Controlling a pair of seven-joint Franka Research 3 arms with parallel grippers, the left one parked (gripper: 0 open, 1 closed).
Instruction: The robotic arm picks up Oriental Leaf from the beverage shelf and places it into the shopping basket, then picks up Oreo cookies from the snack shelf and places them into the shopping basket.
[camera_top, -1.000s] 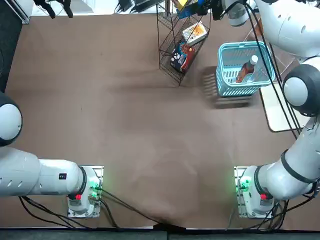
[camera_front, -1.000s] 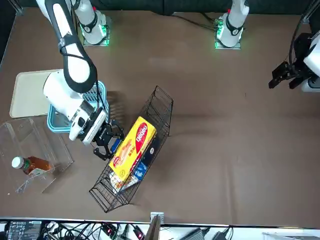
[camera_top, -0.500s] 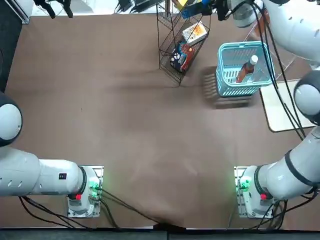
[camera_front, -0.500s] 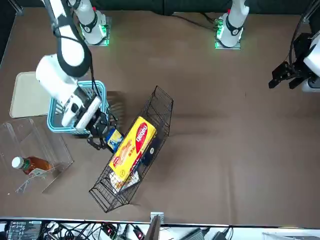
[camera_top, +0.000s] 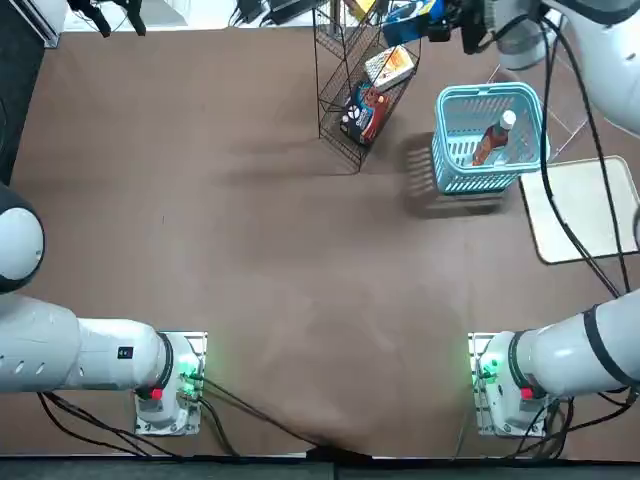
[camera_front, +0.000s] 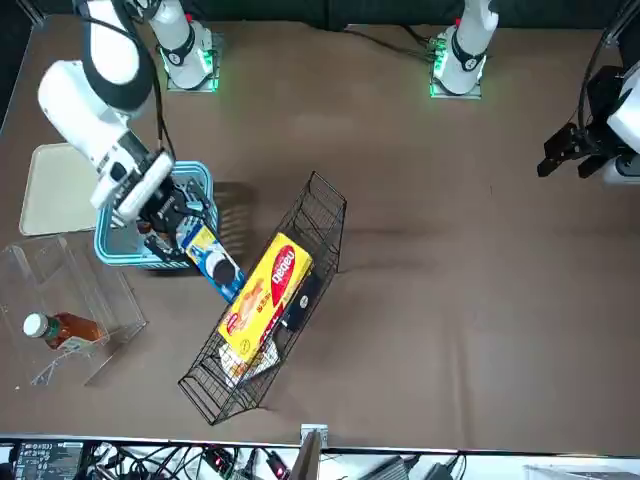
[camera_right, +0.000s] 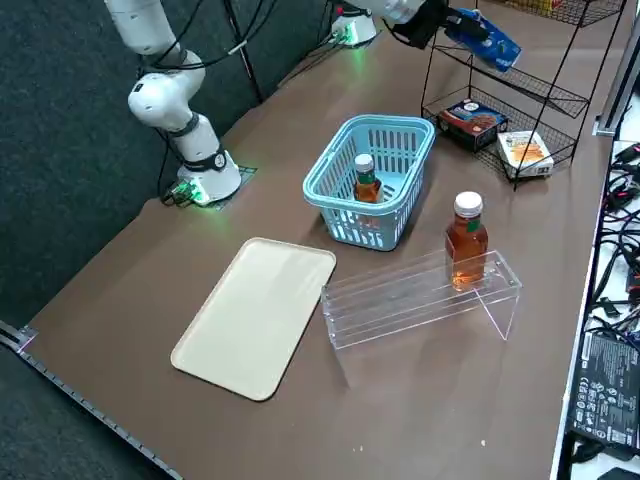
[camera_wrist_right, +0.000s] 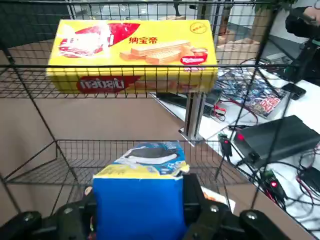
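The right gripper (camera_front: 172, 226) is clamped on the Oreo pack (camera_front: 209, 256), holding it in the air between the wire rack (camera_front: 290, 300) and the basket (camera_top: 487, 140) — clear of the rack's tiers, not yet over the basket. One tea bottle (camera_right: 367, 180) leans inside the basket; another (camera_right: 465, 238) stands on the acrylic rack (camera_right: 420, 292) just beside it. A yellow wafer box (camera_wrist_right: 135, 52) lies on the wire rack's top tier.

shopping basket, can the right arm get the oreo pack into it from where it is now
Probably yes. The right pincer, shut on the Oreo pack, is clear of the wire snack shelf beside the shopping basket, whose open top holds only one tea bottle.
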